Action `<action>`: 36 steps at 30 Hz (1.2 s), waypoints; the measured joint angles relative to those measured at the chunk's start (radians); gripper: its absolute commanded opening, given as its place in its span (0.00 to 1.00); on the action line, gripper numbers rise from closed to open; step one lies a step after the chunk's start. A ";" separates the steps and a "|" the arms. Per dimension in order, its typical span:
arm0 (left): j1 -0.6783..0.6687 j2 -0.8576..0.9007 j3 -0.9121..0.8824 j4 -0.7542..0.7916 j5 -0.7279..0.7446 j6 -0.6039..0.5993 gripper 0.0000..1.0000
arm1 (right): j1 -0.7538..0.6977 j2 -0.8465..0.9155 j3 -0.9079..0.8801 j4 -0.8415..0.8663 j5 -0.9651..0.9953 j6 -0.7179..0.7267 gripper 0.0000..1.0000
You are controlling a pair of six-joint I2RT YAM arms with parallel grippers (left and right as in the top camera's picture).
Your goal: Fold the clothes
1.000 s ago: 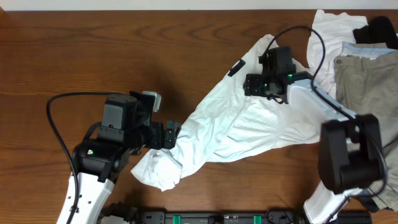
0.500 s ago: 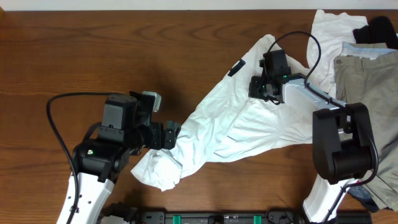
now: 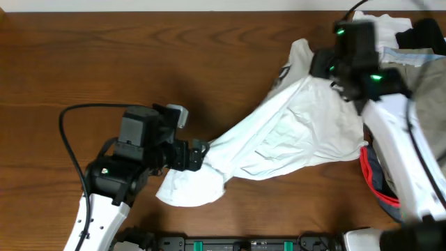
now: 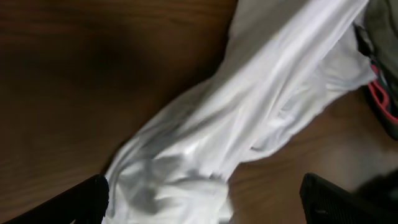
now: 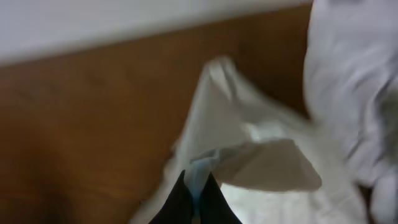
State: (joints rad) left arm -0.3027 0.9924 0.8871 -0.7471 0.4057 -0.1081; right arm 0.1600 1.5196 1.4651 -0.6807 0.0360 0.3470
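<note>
Overhead: a large thin wrinkled white cloth garment (image 3: 279, 139) lies in a long diagonal band across the dark brown wood-grain tabletop (image 3: 104, 56). It runs from a crumpled lump near the front edge up toward the far right corner. Its surface is creased into soft ridges, and a small dark label (image 3: 284, 72) shows near its upper end. The left gripper (image 3: 198, 155) sits at the lower end with its fingers spread. The right gripper (image 3: 324, 73) is at the raised upper end. Khaki trousers (image 3: 426, 77), a black piece (image 3: 426, 31) and a crumpled white piece (image 3: 380, 21) are heaped at the far right corner. A thin red loop (image 3: 373, 183) lies by the right edge. A pale wall (image 3: 174, 5) runs behind the far edge.

Left wrist: both black fingers (image 4: 81, 200) stand wide apart at the frame's bottom corners. The bunched, glossy-looking folds of the garment lie between them on the wood.

Right wrist: the view is blurred. The two dark fingertips (image 5: 180, 202) are pressed together, pinching a thin fold of the garment. The cloth tents upward beyond them, against the brown tabletop and the pale wall.
</note>
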 measured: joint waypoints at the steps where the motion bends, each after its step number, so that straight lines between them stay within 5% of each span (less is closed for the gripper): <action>1: -0.024 0.000 0.000 0.008 -0.001 0.000 0.98 | 0.000 -0.020 0.024 -0.011 0.003 0.000 0.01; 8: -0.263 0.000 0.000 0.083 -0.083 -0.001 0.98 | -0.001 -0.056 0.118 -0.100 0.021 -0.001 0.01; 18: -0.584 0.127 0.000 0.095 -0.410 -0.036 0.98 | -0.001 -0.029 0.117 -0.145 0.025 -0.003 0.01; 36: -0.774 0.510 0.000 0.305 -0.610 -0.166 0.98 | -0.001 -0.028 0.129 -0.196 0.050 0.016 0.01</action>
State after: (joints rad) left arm -1.0767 1.5021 0.8871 -0.4419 -0.2039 -0.2741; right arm 0.1593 1.4914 1.5944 -0.8764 0.0860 0.3626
